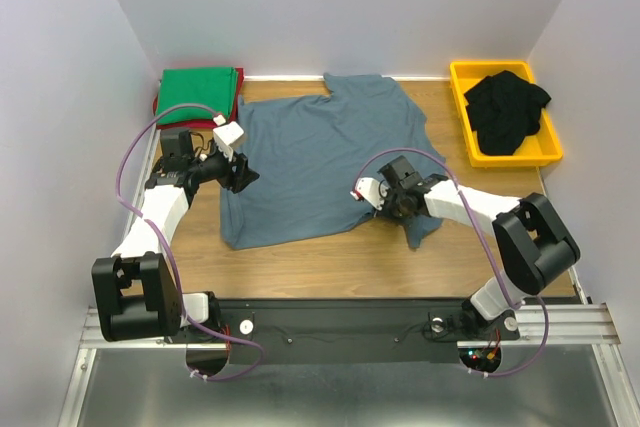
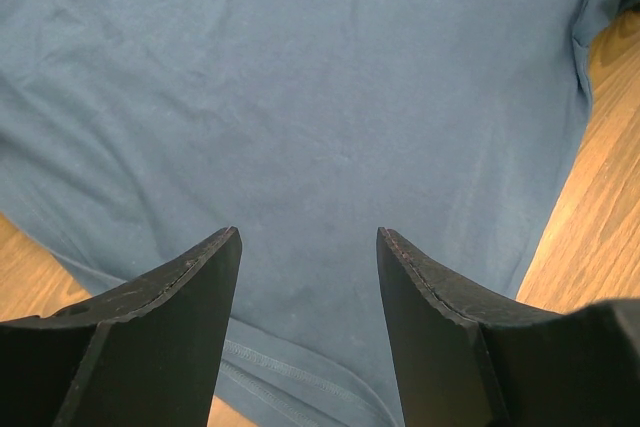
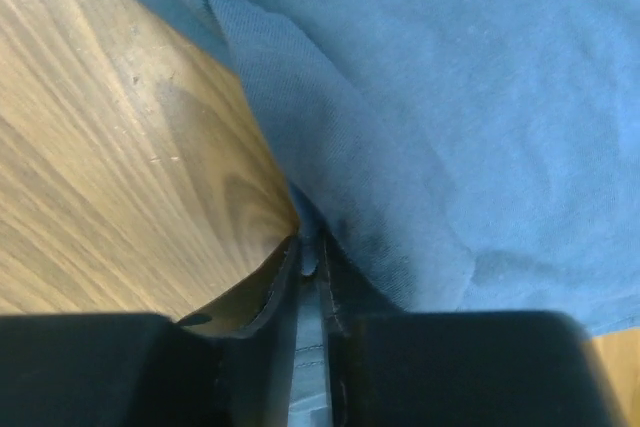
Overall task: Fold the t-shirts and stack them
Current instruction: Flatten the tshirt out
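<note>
A slate blue-grey t-shirt (image 1: 320,152) lies spread out on the wooden table, collar toward the right. My right gripper (image 1: 383,207) is at its near right edge. In the right wrist view the jaws (image 3: 310,243) are shut on a pinched fold of that blue cloth (image 3: 450,97). My left gripper (image 1: 243,175) hovers over the shirt's left edge. It stands open (image 2: 308,232), with only flat blue fabric (image 2: 320,97) and its stitched hem below. A folded green t-shirt (image 1: 198,90) lies on a red one (image 1: 159,107) at the back left. Black t-shirts (image 1: 510,109) are heaped at the back right.
A yellow plastic bin (image 1: 505,68) at the back right holds the black shirts. White walls close in the table at the back and both sides. Bare wood (image 1: 300,267) shows between the blue shirt and the arm bases.
</note>
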Controlling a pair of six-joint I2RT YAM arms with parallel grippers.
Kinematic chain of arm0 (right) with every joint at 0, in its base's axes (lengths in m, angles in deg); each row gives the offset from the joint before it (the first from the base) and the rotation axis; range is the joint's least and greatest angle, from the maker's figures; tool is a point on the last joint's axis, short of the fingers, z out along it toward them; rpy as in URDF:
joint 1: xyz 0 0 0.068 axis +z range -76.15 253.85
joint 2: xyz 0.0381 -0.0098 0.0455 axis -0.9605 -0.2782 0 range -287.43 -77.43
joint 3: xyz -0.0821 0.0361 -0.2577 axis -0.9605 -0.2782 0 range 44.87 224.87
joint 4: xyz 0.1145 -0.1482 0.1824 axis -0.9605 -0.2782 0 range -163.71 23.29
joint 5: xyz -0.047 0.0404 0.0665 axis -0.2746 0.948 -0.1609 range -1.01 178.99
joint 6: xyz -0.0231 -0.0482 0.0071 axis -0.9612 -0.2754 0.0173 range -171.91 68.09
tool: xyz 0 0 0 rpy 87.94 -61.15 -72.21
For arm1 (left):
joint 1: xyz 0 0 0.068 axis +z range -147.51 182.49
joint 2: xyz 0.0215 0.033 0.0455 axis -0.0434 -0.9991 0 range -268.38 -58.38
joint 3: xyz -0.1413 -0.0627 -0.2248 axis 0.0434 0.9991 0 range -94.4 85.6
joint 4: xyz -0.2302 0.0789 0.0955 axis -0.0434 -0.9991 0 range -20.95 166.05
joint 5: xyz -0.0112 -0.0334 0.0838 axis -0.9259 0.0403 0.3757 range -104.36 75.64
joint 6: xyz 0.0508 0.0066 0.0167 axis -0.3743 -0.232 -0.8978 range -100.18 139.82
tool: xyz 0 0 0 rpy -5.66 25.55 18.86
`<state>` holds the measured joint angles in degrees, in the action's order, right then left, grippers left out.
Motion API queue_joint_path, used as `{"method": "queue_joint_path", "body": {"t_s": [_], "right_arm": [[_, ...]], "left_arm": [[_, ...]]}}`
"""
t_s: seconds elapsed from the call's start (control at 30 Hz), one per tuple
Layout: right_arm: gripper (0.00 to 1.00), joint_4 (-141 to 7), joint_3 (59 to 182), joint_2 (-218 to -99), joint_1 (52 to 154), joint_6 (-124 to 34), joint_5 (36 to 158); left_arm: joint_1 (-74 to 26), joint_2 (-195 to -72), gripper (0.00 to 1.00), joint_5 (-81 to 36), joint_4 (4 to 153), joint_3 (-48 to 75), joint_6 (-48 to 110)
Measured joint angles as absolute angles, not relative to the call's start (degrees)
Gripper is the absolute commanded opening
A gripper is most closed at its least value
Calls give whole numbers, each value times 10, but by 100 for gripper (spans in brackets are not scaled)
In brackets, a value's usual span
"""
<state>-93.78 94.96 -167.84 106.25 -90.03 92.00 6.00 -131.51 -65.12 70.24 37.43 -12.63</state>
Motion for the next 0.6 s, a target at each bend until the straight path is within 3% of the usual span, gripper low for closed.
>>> {"method": "queue_joint_path", "body": {"t_s": [0.03, 0.23, 0.6], "right_arm": [[1, -935, 950, -1679, 1063, -899, 917], [1, -942, 950, -1674, 1063, -893, 920], [1, -1156, 1057, -1606, 1095, -922, 1151]], "left_arm": [[60, -1315, 68, -651, 702, 374, -127], [60, -1315, 68, -651, 702, 374, -129], [63, -1315, 67, -652, 697, 374, -129]]}}
